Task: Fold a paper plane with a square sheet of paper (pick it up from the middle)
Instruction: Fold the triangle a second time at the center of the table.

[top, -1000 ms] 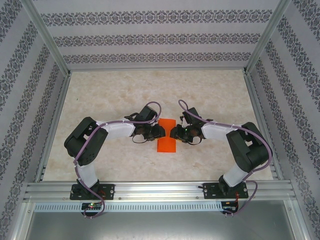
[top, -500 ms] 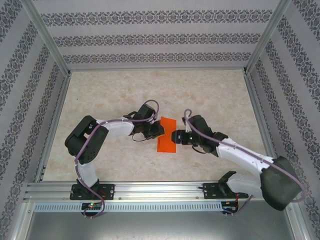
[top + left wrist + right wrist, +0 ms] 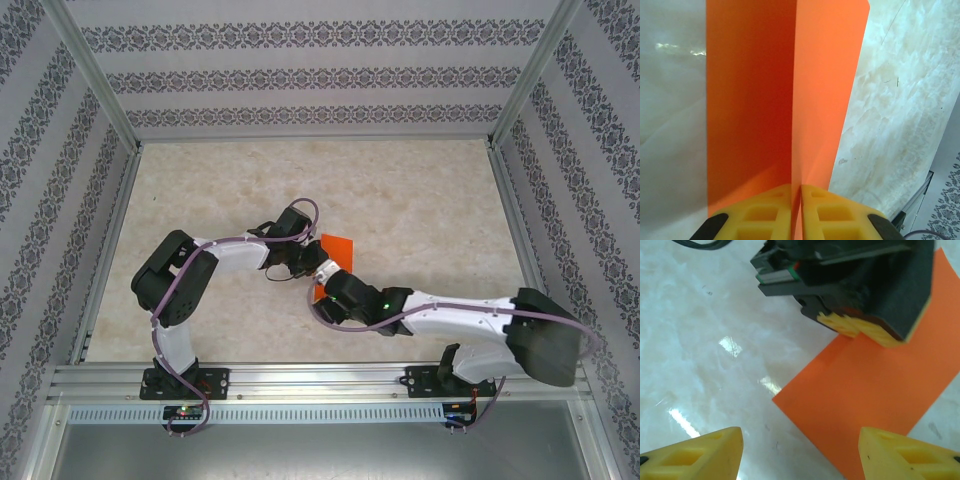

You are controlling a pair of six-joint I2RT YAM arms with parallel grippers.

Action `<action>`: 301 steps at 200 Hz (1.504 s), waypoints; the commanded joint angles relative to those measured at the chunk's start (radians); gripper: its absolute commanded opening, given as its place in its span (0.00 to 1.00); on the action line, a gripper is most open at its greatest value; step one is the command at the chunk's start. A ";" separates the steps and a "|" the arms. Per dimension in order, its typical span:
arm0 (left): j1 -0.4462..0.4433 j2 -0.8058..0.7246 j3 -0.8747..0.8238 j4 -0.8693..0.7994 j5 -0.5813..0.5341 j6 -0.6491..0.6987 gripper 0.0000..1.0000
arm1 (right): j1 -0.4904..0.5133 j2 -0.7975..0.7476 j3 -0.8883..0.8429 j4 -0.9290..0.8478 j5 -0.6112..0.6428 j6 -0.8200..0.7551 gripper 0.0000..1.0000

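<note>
The square sheet of paper point(image 3: 790, 100) looks thin and bendy. It is folded, over the table point(image 3: 900, 125). The left gripper point(image 3: 796, 210) pinches its fold. The right gripper point(image 3: 800, 440) is open and empty. Hold edges gently.

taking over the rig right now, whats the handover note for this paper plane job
Left gripper: fingers shut on the thin bright orange paper sheet, pinching it near the middle of its fold line.
Right gripper: open, holding nothing, low over the marble-patterned table with a corner of the sheet between its fingers' line of sight.
Done: one fold down the sheet's middle.
Left: nose and wing folds; no dart shape yet.
</note>
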State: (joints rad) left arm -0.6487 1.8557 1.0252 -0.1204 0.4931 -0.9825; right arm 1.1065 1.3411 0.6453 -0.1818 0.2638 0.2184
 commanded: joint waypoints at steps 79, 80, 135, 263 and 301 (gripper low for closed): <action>0.007 0.005 0.025 0.012 0.013 -0.015 0.14 | 0.052 0.181 0.103 -0.014 0.203 -0.019 0.43; 0.007 0.006 0.025 0.012 0.014 -0.015 0.14 | 0.052 0.181 0.103 -0.013 0.203 -0.019 0.42; 0.007 -0.011 0.028 -0.009 -0.004 -0.001 0.16 | 0.053 0.145 0.098 -0.023 0.220 -0.016 0.11; 0.099 -0.301 -0.021 -0.343 -0.256 0.149 0.41 | 0.023 0.105 0.148 -0.027 0.089 0.315 0.00; 0.101 -0.374 -0.084 -0.360 -0.212 0.122 0.32 | -0.001 0.093 0.142 0.013 -0.028 0.453 0.00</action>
State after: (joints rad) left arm -0.5564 1.5208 0.9802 -0.4232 0.2710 -0.8677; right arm 1.1198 1.4605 0.7727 -0.2073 0.3233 0.5381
